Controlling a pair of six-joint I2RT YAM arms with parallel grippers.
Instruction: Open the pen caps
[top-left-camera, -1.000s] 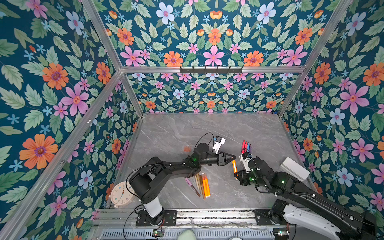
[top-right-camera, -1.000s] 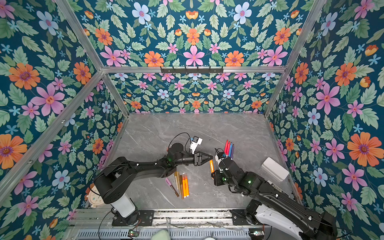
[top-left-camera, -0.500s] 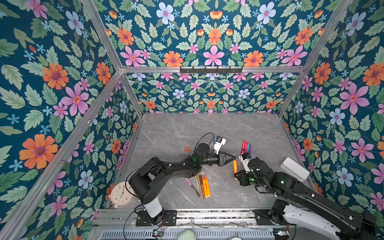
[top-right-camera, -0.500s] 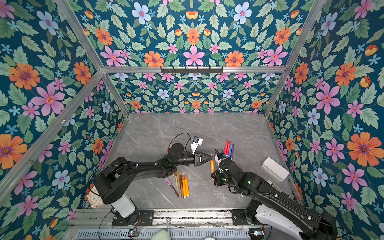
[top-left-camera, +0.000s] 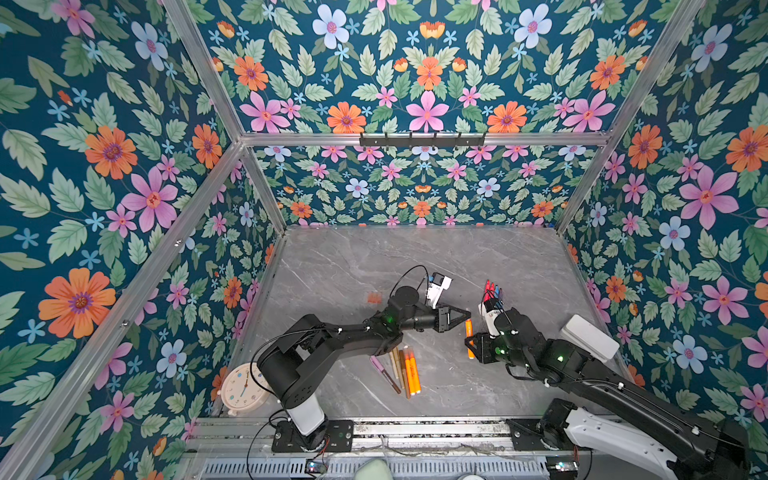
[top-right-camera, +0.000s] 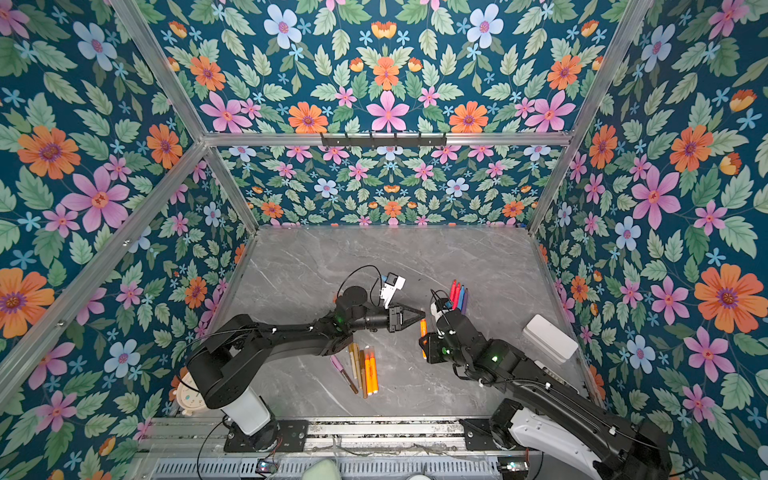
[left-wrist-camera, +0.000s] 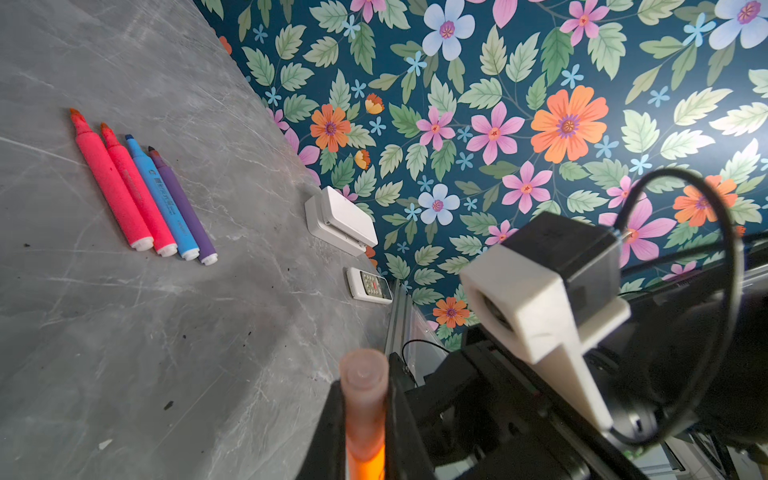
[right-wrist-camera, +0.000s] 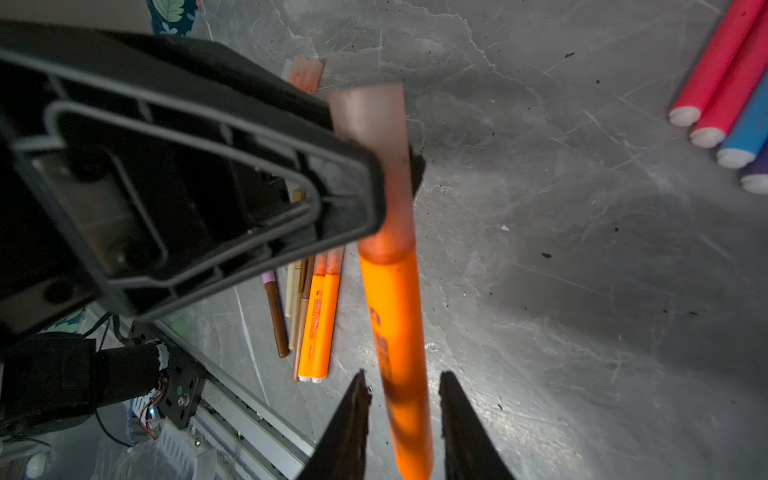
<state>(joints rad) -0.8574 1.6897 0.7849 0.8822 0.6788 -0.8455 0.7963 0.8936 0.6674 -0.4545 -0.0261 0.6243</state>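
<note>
An orange pen (top-left-camera: 469, 337) hangs above the grey table between the two arms, its pale translucent cap (right-wrist-camera: 370, 112) seated on the orange barrel (right-wrist-camera: 395, 324). My left gripper (top-left-camera: 466, 312) (left-wrist-camera: 363, 390) is shut on that cap (left-wrist-camera: 363, 376), one finger on each side. My right gripper (top-left-camera: 469, 348) (right-wrist-camera: 401, 376) is open around the barrel's lower end, with a gap showing on both sides. Both top views show the same hold, with the pen (top-right-camera: 423, 328) at the left gripper (top-right-camera: 420, 311).
Red, blue and purple uncapped pens (top-left-camera: 492, 291) (left-wrist-camera: 141, 191) lie behind the right arm. Capped orange, brown and tan pens (top-left-camera: 401, 370) lie near the front. Loose caps (top-left-camera: 374, 297) sit left of centre. A white box (top-left-camera: 588, 336), a remote (left-wrist-camera: 369, 284) and a clock (top-left-camera: 241, 388) line the edges.
My left gripper has closed on the orange pen's cap. My right gripper's jaws have parted from the barrel. My left arm stays where it was; my right arm has shifted slightly.
</note>
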